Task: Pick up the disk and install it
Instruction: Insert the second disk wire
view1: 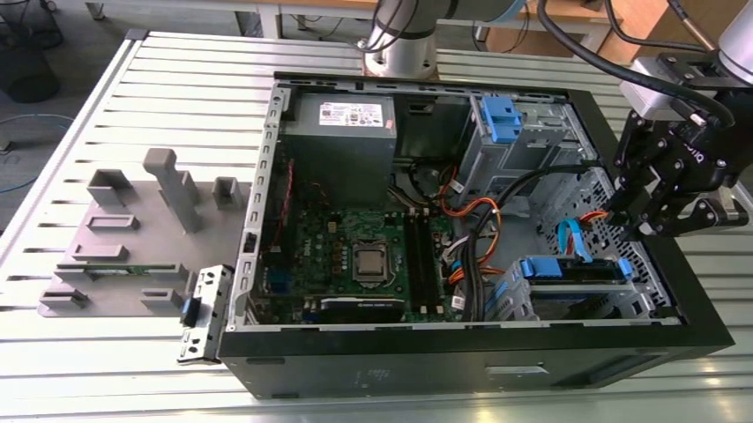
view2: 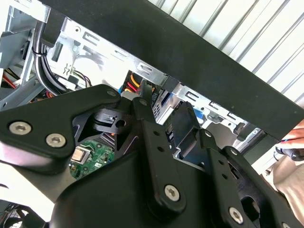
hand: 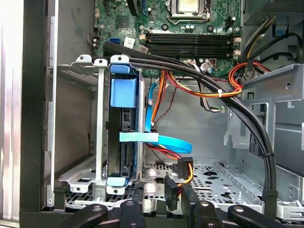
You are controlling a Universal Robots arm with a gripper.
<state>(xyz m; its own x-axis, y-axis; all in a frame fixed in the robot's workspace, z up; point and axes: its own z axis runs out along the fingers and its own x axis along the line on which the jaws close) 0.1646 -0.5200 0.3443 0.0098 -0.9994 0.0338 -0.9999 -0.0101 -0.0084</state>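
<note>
Now, in the exterior view we see the gripper (view1: 654,231) hanging over the open case (view1: 471,352) at that view's right, above the disk (view1: 573,270) seated in its bay; the case sits on the slatted tabletop (view1: 176,79). In the second wrist view the black linkages crowd us; we cannot tell how the jaws stand. In the first wrist view the disk (hand: 124,137) stands on edge in its cage, cables (hand: 199,71) beside it.
</note>
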